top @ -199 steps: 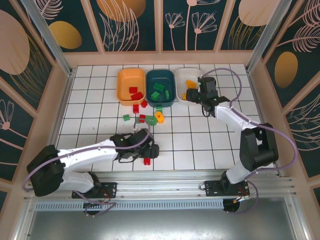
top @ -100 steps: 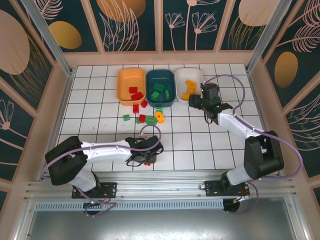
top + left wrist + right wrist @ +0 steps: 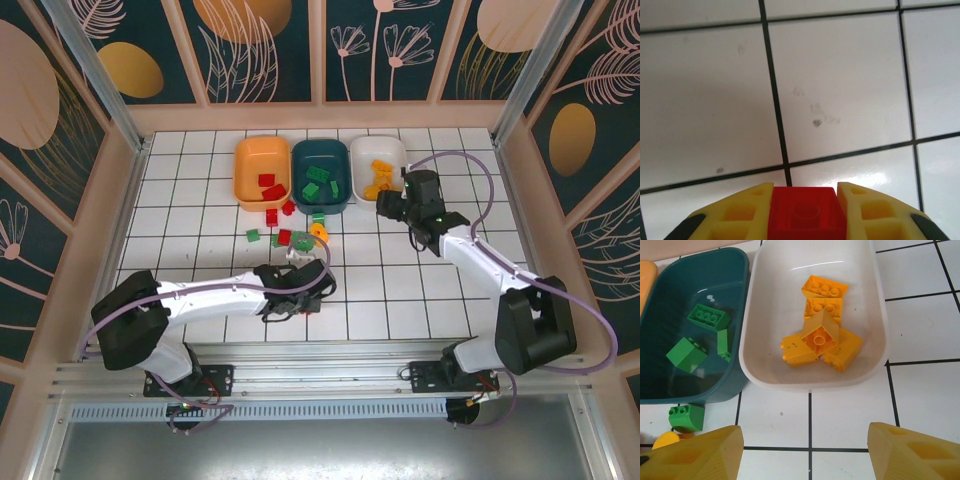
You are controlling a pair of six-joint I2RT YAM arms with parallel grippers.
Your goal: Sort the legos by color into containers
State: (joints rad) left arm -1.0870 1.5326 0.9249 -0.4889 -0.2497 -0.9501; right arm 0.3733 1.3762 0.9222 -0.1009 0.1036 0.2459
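Left fingers (image 3: pixel 738 216) clamp red lego (image 3: pixel 806 212); loose legos (image 3: pixel 285 237) scattered before trays (image 3: pixel 243 176).

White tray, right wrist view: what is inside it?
The white tray holds a cluster of yellow-orange bricks, about five, some leaning on each other. No red or green shows inside. The tray floor beneath the pile is covered, so anything under it is hidden.

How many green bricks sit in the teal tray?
3 in the teal tray: a flat brick at the back, a cube nearer the front, a slim piece beside the cube.
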